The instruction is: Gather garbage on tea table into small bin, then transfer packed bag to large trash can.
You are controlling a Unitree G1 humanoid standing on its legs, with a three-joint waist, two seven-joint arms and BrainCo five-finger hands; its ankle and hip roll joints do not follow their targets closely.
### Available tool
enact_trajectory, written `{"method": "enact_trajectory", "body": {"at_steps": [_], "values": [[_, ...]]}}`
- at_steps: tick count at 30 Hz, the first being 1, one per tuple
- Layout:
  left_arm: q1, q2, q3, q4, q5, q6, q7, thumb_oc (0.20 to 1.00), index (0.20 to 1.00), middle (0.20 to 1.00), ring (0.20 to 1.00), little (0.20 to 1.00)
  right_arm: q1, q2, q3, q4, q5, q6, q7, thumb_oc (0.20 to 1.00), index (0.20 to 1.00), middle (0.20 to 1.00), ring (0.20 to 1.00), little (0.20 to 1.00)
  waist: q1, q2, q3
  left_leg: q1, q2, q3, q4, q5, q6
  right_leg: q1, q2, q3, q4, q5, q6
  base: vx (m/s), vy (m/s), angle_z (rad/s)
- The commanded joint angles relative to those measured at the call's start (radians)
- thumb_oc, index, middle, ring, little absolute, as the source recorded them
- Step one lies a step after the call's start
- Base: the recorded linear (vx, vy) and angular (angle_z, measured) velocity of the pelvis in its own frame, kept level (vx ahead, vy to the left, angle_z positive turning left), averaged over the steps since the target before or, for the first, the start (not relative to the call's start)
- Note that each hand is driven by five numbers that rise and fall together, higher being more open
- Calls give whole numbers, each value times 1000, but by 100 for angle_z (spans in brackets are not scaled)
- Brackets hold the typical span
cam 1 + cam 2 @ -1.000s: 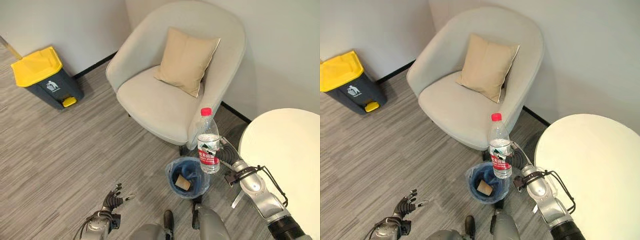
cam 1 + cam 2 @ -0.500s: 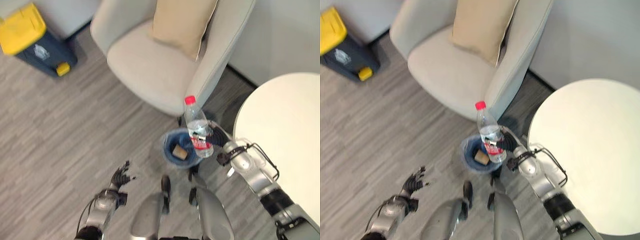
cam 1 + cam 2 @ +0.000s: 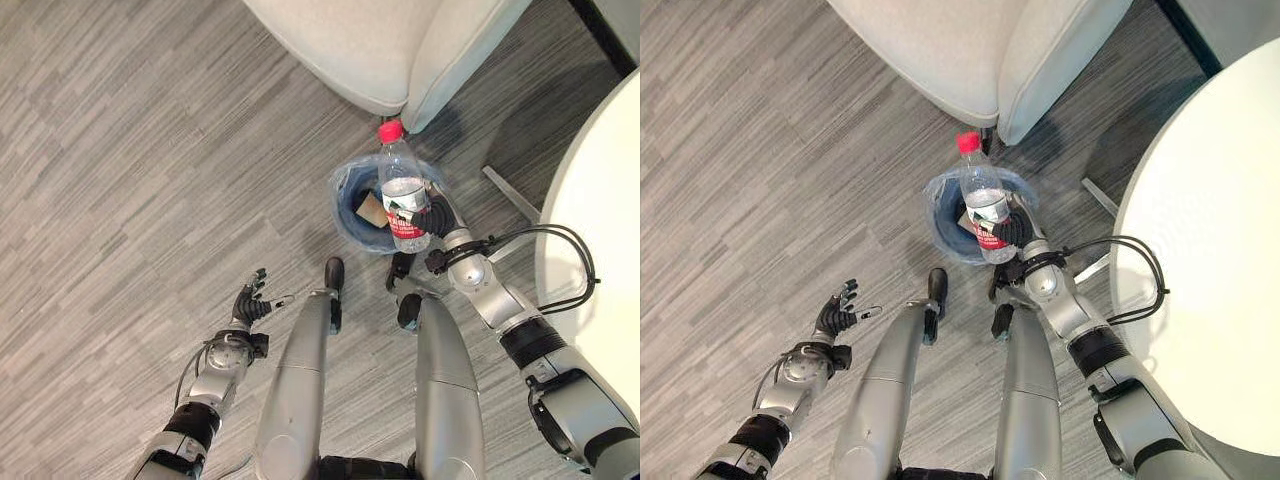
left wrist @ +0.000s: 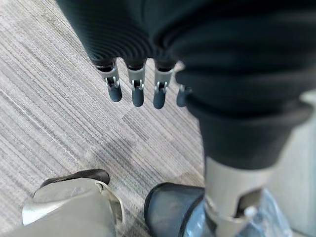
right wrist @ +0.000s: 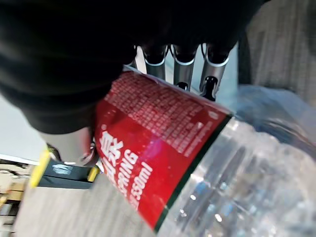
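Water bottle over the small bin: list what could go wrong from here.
1. The water bottle is long next to the small bin; released as it is, it may catch the rim or tip the bin.
2. A brown scrap already lies inside, so the bottle may rest high rather than drop in.
3. The right hand grips at the label; a slip would drop it early.

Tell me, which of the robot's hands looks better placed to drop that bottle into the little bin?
The right hand. It already grips the clear plastic bottle with the red cap directly over the small blue-bagged bin. The left hand hangs open over the bare floor, away from the bin.
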Motion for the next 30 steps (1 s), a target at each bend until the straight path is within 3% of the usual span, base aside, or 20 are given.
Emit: {"method": "enact_trajectory", "body": {"at_steps": [1, 10, 11, 12, 16, 21, 26, 30], "values": [[49, 36, -28, -56, -24, -35, 21, 1000, 1000, 1000, 1000, 1000, -1, 2, 24, -34, -15, -23, -31, 200, 200, 200, 200, 200, 6, 35, -97, -56, -22, -22, -71, 41, -19, 15, -56, 63, 82, -197, 99, -6, 13, 20], [43, 57, -61, -89, -60, -42, 18, 1000, 1000, 1000, 1000, 1000, -152, -26, 47, 174, 50, 4, -52, 200, 200, 200, 200, 200, 46, 59, -126, -194, -55, -43, -19, 40, -9, -124, -98, 74, 175, -228, 89, 5, -1, 17], [40, 59, -63, -90, -58, -44, 19, 1000, 1000, 1000, 1000, 1000, -163, -27, 49, 193, 57, 6, -52, 432, 432, 432, 432, 432, 49, 59, -127, -199, -57, -46, -20, 41, -10, -126, -100, 76, 174, -227, 89, 0, 0, 0], [41, 63, -65, -93, -59, -44, 18, 1000, 1000, 1000, 1000, 1000, -173, -33, 52, 211, 59, 9, -54, 1000, 1000, 1000, 1000, 1000, 51, 59, -129, -202, -58, -47, -20, 42, -11, -130, -102, 76, 176, -228, 89, 3, -6, 4], [30, 60, -70, -94, -55, -44, 19, 1000, 1000, 1000, 1000, 1000, -162, -37, 49, 224, 76, 7, -60, 1000, 1000, 1000, 1000, 1000, 53, 53, -138, -199, -63, -50, -38, 46, -10, -125, -103, 69, 166, -225, 93, 12, -1, 9], [33, 36, -49, -85, -35, -38, 18, 1000, 1000, 1000, 1000, 1000, -62, -46, 46, 151, -21, 10, -56, 1000, 1000, 1000, 1000, 1000, 35, 40, -149, -175, -63, -51, -73, 46, -7, -104, -93, 65, 139, -218, 99, 0, 0, 0], [50, 30, -30, -82, -2, -41, 12, 1000, 1000, 1000, 1000, 1000, -8, -108, 129, 83, -256, 17, -36, 1000, 1000, 1000, 1000, 1000, 19, 27, -153, -127, -56, -52, -120, 48, -11, -62, -84, 65, 99, -209, 110, 2, -4, -1], [56, 44, -32, -82, 3, -47, 14, 1000, 1000, 1000, 1000, 1000, -32, -137, 200, 113, -347, 30, -21, 1000, 1000, 1000, 1000, 1000, 20, 25, -148, -114, -51, -51, -136, 52, -17, -48, -84, 60, 79, -204, 116, 3, -8, 0]]}}
